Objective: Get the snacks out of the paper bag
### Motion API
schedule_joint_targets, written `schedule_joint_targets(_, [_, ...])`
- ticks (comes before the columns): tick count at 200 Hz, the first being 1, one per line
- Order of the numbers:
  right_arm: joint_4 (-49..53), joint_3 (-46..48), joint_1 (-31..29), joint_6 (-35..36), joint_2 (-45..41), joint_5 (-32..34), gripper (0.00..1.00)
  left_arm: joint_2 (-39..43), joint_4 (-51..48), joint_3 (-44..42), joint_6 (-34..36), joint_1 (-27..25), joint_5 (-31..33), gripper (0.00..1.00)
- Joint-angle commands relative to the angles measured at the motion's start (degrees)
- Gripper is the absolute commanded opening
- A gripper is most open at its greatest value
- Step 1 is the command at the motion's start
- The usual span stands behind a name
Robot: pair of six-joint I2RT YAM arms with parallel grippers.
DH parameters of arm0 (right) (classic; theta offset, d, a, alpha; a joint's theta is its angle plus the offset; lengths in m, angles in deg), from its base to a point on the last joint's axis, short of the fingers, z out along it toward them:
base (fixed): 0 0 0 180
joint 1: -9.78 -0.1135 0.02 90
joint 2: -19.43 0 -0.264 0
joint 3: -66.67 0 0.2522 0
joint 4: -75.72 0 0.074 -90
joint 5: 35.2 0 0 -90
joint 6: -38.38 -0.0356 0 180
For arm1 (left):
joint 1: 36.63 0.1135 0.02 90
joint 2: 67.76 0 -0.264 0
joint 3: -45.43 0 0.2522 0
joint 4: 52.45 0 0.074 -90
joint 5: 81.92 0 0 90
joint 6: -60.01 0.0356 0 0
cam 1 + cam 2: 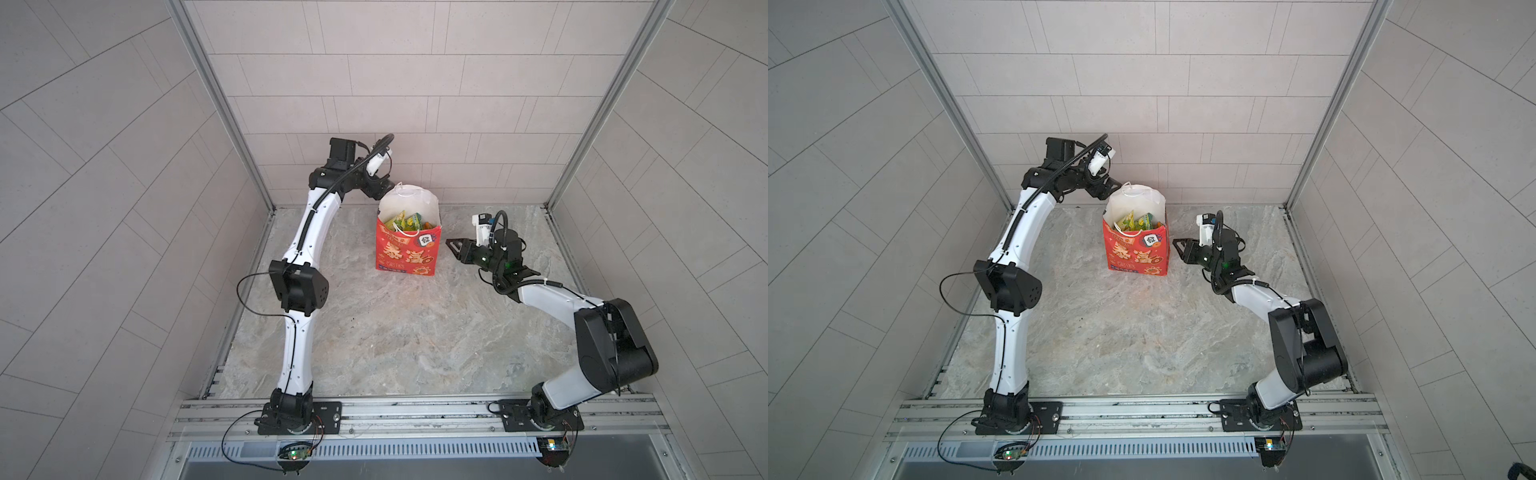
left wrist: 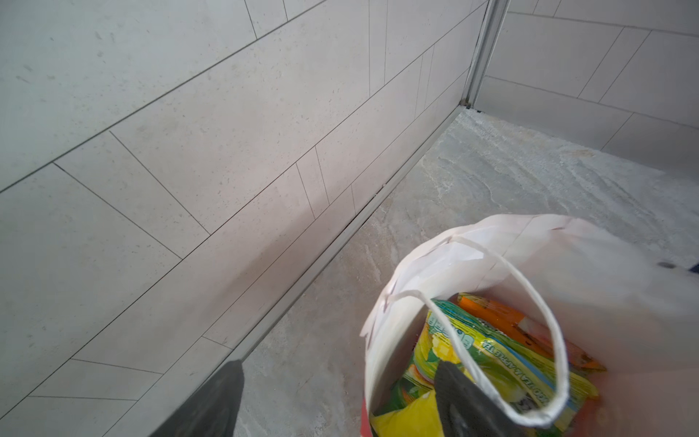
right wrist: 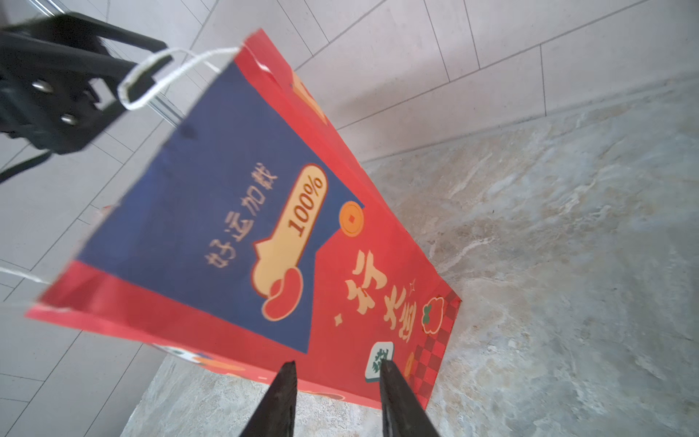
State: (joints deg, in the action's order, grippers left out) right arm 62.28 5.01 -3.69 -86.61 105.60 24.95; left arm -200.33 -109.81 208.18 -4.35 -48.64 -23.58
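You are looking down into a booth with pale grey tiled walls (image 1: pixel 374 83) and a flat tabletop (image 1: pixel 395 332) with a mottled grey-beige, marble-like pattern. A ribbed metal rail (image 1: pixel 415 409) runs along the near edge, and two white-and-black arms rise from it. The left arm (image 1: pixel 299 257) reaches tall toward the back. The right arm (image 1: pixel 552 299) is folded low.

The paper bag (image 1: pixel 405 253) stands upright close to the back wall, near the middle, with its mouth open. It is a tall, stiff box shape in red paper with gold and white characters. A navy panel (image 3: pixel 196 181) covers the side that faces the right arm, and the inside is plain white.

The left gripper (image 2: pixel 340 365) hangs at the bag's left rim with its jaws spread wide. One finger (image 2: pixel 212 408) is outside the bag and the other (image 2: pixel 465 408) is inside, above the contents, so the paper wall lies between them. Nothing is clamped. The right gripper (image 3: pixel 337 362) points at the navy side, low down, with its jaws a little apart and nothing between them. You cannot tell whether its tips touch the paper.

A thin white cord handle (image 2: pixel 566 386) loops over the bag's mouth and across the inner finger. The right wrist view shows a handle loop lying against the left gripper's black body.

The snacks (image 2: pixel 507 352) are small, flat, glossy packets in yellow, green and orange. All the ones you can see are packed inside the bag.
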Motion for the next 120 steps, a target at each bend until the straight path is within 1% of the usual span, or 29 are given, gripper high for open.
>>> schedule_joint_targets(1, [-1.39, 2.9, -0.4, 0.04, -3.55, 1.17, 0.38, -2.98, -2.02, 2.44, 2.51, -0.29, 1.22, 0.84])
schedule_joint_targets(27, [-1.3, 5.09, -0.59, 1.19, -5.96, 2.57, 0.39, -4.42, -0.34, 2.54, 2.21, -0.51, -1.41, 0.84])
schedule_joint_targets(56, [-0.65, 5.13, -0.61, 2.13, -6.08, 2.82, 0.39, -5.49, 0.9, 3.17, 2.91, -1.44, -1.14, 0.76])
schedule_joint_targets(66, [-1.18, 5.18, -0.63, 1.86, -5.85, 2.44, 0.4, -5.8, 1.35, 3.24, 2.97, -1.65, -1.46, 0.66])
schedule_joint_targets(77, [-1.53, 5.27, -0.59, 1.38, -5.58, 2.18, 0.4, -5.93, 1.45, 3.33, 3.77, -1.83, -1.45, 0.61])
schedule_joint_targets(94, [-1.87, 5.61, -0.59, 1.14, -5.84, 2.16, 0.4, -6.11, 1.11, 3.33, 5.16, -2.38, -0.08, 0.39])
schedule_joint_targets(99, [-1.89, 5.7, -0.59, 1.09, -6.0, 2.29, 0.4, -6.11, 0.81, 3.33, 5.79, -2.41, 0.06, 0.33])
schedule_joint_targets(103, [-1.97, 5.79, -0.62, 1.07, -6.17, 2.25, 0.4, -6.11, 0.57, 3.33, 6.11, -2.51, 0.1, 0.31])
schedule_joint_targets(112, [-1.9, 5.91, -0.61, 1.08, -6.6, 2.39, 0.4, -6.07, 0.21, 3.33, 6.65, -2.58, 0.34, 0.29])
schedule_joint_targets(120, [-1.74, 6.02, -0.6, 0.97, -7.11, 2.42, 0.4, -6.03, -0.23, 3.28, 7.16, -2.68, 0.46, 0.21])
